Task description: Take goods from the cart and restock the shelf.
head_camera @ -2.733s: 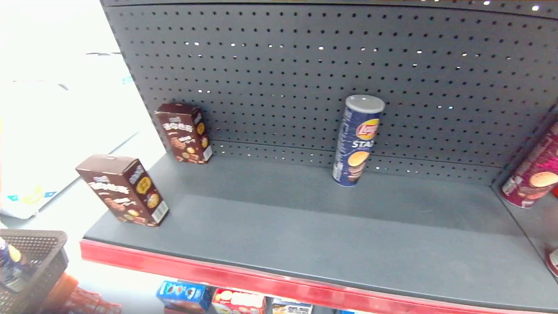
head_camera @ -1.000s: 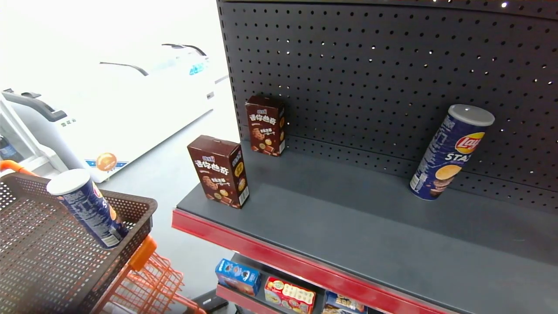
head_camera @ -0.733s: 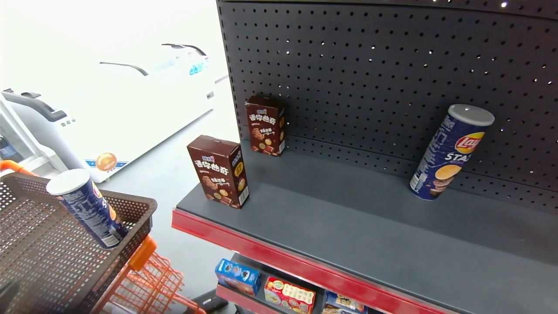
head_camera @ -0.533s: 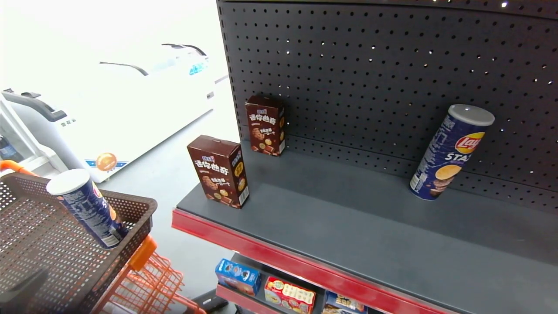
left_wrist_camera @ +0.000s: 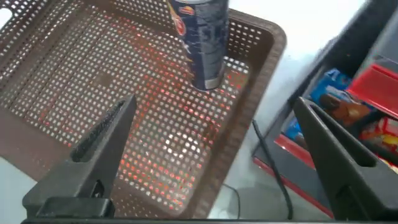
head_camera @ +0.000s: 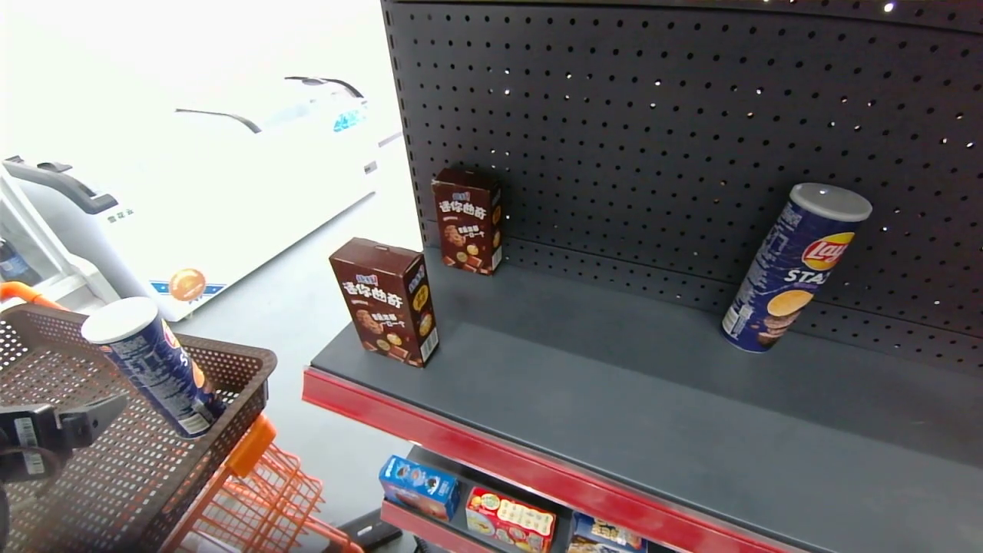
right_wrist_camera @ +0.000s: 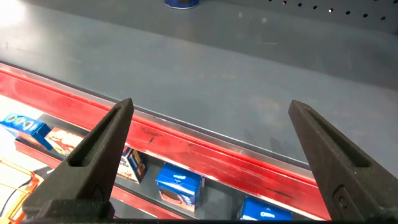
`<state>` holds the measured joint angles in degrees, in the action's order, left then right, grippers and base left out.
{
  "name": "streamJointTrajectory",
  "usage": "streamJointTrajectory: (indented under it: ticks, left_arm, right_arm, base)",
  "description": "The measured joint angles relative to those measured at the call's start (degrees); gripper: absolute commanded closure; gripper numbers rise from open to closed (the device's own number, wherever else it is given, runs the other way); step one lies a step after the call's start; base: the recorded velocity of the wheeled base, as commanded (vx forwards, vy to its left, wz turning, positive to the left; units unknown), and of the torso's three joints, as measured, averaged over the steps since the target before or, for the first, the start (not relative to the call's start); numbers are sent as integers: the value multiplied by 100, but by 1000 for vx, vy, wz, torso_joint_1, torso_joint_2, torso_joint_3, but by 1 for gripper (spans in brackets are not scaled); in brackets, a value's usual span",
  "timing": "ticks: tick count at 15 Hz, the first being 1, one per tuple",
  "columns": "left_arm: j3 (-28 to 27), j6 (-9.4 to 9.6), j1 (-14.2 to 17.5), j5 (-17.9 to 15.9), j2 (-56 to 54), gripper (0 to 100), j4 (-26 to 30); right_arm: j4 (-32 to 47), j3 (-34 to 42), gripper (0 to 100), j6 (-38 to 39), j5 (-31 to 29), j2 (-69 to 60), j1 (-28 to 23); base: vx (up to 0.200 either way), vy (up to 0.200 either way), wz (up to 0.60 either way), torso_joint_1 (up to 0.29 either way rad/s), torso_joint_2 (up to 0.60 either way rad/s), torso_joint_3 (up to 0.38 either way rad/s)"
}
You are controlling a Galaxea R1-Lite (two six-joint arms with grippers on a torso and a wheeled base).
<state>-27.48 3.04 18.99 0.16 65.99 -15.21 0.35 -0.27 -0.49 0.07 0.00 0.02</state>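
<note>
A: While the left gripper (left_wrist_camera: 214, 106) hangs over the basket (left_wrist_camera: 261, 93), where is the basket can (left_wrist_camera: 202, 40)?

B: It stands on the mesh floor by the basket's corner nearest the shelf (head_camera: 614, 399), close to the wall. It lies ahead of the jaws, roughly in line with the gap. It is not between them and touches neither finger.

A: How do those jaws stand?

B: Spread wide, with nothing in them. From the head view the gripper sits over the basket's near part. One finger (head_camera: 96, 411) points toward the can's lower half, with mesh between.

A: And the right gripper (right_wrist_camera: 211, 104)?

B: Its jaws are spread wide too, and bare. It hangs at the shelf's red front edge (right_wrist_camera: 205, 146), and grey board shows between the fingers. Packets (right_wrist_camera: 177, 186) on the lower shelf show beneath the edge.

A: What is on the shelf?

B: The shelf can (head_camera: 791, 269) stands at the back edge against the pegboard (head_camera: 653, 115). Two brown boxes stand at the left end. The front box (head_camera: 384, 303) is at the front left corner and the back box (head_camera: 467, 221) is at the back left corner by the pegboard.

A: What carries the basket?

B: An orange cart (head_camera: 269, 491), just beside the shelf's left end.
</note>
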Motion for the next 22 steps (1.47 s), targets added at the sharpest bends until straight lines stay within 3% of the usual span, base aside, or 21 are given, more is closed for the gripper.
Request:
streamJointTrajectory:
  ticks: [9,16,21,22]
  left_arm:
    - [480,0,269,24,2660,0,-3827]
    - [408,-24,162,35,4116,0,-5488]
    - [72,-4,254,74,4695,0,-5759]
    - [22,-4,261,85,4752,100,-5772]
  right_arm:
    - [-2,0,0,2,0,0,-2]
    - [-2,0,0,0,0,0,-2]
    - [0,0,0,2,0,0,0]
    - [-2,0,0,0,0,0,-2]
  base:
    - [0,0,0,0,0,0]
    - [0,0,0,0,0,0]
    - [0,0,0,0,0,0]
    - [0,0,0,0,0,0]
